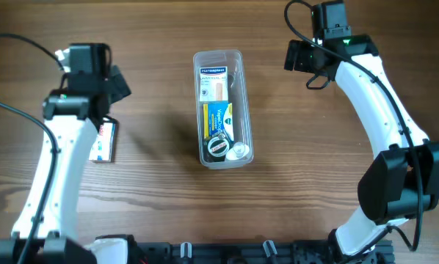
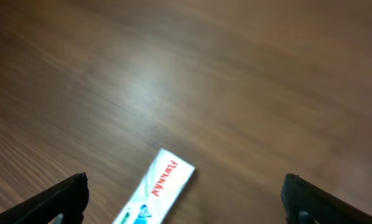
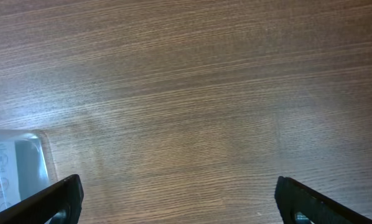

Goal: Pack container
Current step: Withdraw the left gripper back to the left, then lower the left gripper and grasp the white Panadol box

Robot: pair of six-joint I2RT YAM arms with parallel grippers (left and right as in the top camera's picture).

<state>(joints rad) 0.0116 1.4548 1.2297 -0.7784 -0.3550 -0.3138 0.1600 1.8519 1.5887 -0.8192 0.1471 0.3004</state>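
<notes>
Fingers (image 2: 65,198) wide apart, L gripper (image 2: 185,202) near white box (image 2: 160,183); container (image 1: 218,54) well apart

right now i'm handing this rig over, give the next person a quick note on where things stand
Claws: left claw open, empty, above the small white box, which lies loose on the table left of the container. The right claw is open, empty, over the table right of the container.
Done: white-and-blue box, blue-and-yellow box and round items are inside.
Left: probably the small white box.
</notes>
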